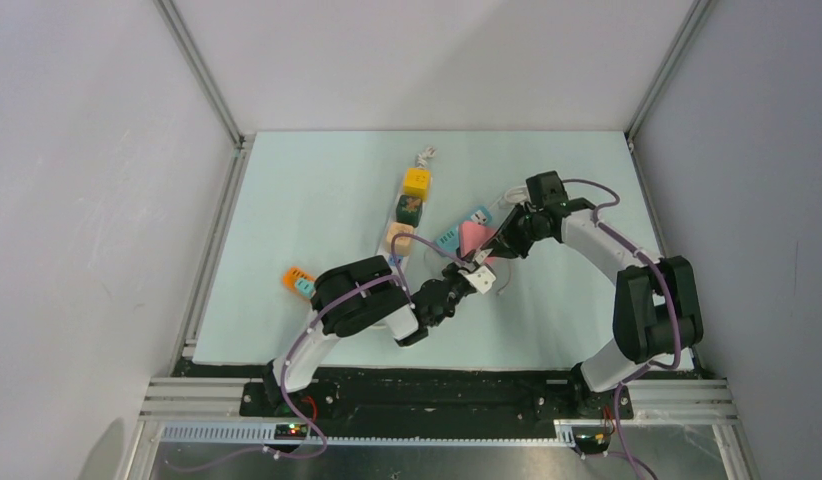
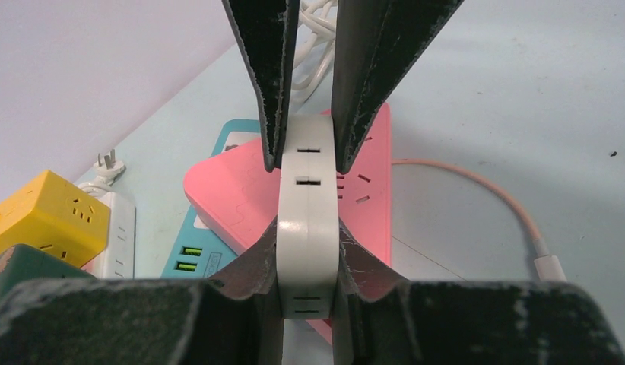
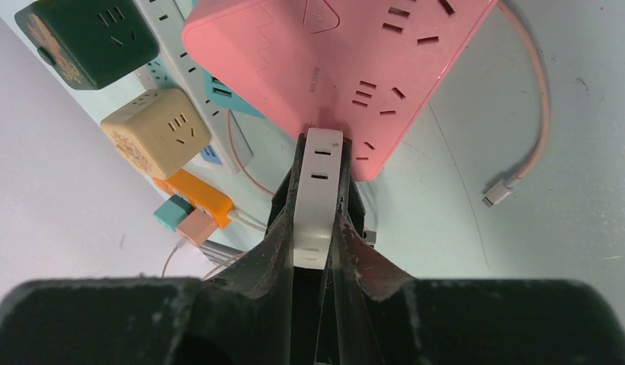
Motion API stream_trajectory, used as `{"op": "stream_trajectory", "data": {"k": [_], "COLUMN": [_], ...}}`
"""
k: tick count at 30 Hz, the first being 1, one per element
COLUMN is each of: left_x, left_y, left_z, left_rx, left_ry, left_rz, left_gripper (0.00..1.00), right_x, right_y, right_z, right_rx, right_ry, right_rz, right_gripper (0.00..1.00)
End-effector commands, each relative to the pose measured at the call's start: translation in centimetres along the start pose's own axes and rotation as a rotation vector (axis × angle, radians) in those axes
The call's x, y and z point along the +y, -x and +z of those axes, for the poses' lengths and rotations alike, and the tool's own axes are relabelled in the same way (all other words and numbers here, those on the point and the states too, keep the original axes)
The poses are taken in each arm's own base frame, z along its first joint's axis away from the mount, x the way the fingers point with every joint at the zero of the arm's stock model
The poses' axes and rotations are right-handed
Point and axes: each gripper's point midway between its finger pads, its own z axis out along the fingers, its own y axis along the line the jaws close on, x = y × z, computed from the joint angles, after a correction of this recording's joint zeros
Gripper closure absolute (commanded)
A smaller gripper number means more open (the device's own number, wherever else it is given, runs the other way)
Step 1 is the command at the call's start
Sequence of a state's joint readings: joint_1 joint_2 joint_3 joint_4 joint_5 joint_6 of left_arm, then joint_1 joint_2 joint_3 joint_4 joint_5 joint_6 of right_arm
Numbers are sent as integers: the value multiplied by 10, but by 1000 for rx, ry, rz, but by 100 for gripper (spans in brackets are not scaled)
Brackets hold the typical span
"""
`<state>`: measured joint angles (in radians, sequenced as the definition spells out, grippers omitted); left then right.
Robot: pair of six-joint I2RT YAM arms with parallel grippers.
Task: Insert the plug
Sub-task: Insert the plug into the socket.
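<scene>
Plug [image 2: 309, 205]: white, stiff plastic, probably light, smooth, may slip. Held off counter [image 1: 287, 200] near pink power strip [image 3: 355, 68]. left claw [image 2: 309, 236] and right claw [image 3: 317, 205] both clamped on flat sides; best hold there.

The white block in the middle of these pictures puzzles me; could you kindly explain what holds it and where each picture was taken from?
Two robot arms stand at the table's near edge. The wide picture looks down from above; the other two come from a camera on each wrist. The left gripper and the right gripper both clamp the white adapter. Beyond it lie a pink power strip, green and beige socket cubes, and a loose pink cable.
</scene>
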<state>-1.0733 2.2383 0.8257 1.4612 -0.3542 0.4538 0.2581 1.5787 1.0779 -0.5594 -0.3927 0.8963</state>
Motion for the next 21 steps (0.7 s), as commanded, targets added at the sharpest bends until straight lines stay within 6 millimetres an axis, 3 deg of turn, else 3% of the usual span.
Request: {"op": "stream_trajectory", "data": {"k": [1,10,14,15,17,21], "left_x": [-22,-20,-20,-19,-17,-13], "left_y": [-46,-46,-45,-45,-43,-40], "left_z": [-18,-18,-17,-16,-16,-17], "left_rx": [135,137,137,137,136,135], "left_ry": [-82,-73,-67,-61,-50,-38], "left_rz": [30,40,32,30,24,9], "left_gripper": [96,96,92,91,84,57], "right_x": [-8,-7,-6,-5,-5,-1], "right_y": [16,25,27,26,24,22], "right_z": [14,20,21,21,22,20], "right_rx": [-92,-143,-150,-144,-135,-128], "right_ry": [-83,-127,-128,-124,-119,-103], "right_rz": [-56,-88,-85,-84,-82,-78], "right_gripper": [75,72,84,92,100,100]}}
